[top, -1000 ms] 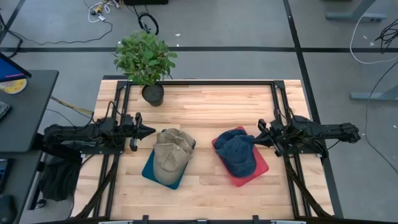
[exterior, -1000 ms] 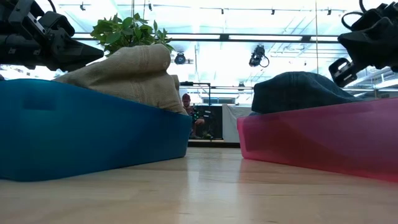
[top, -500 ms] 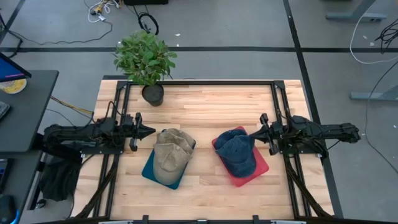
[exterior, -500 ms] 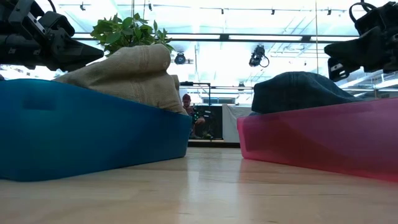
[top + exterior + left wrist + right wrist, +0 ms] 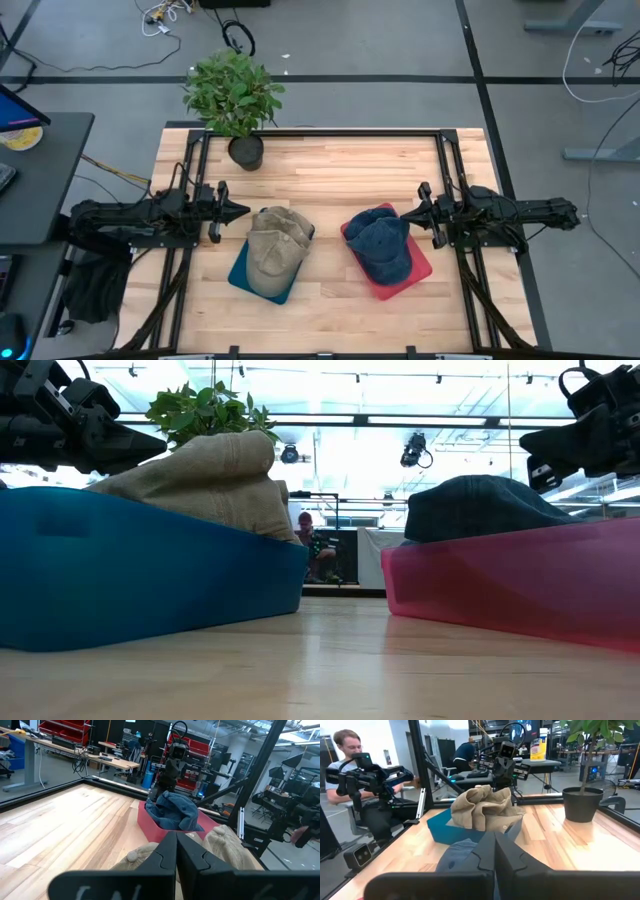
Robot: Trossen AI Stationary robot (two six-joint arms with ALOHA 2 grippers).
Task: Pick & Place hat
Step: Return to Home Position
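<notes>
A tan hat lies heaped in a blue bin left of the table's middle and rises above the bin's rim. A dark blue denim hat lies in a red bin to its right, its crown above the bin's wall. My left gripper hangs shut and level just left of the tan hat, pointing at it. Just right of the blue hat is my right gripper, also shut and level, pointing left. Neither touches a hat.
A potted plant stands at the table's far edge, left of the middle. Black frame rails run along the far edge and both sides. Bare wood lies between the bins and toward the near edge. A person sits beyond the table.
My right gripper has rolled about the line it points along and swung its tip a little toward the far edge, so it now points straight left. The hats, the bins and my left gripper have kept still.
</notes>
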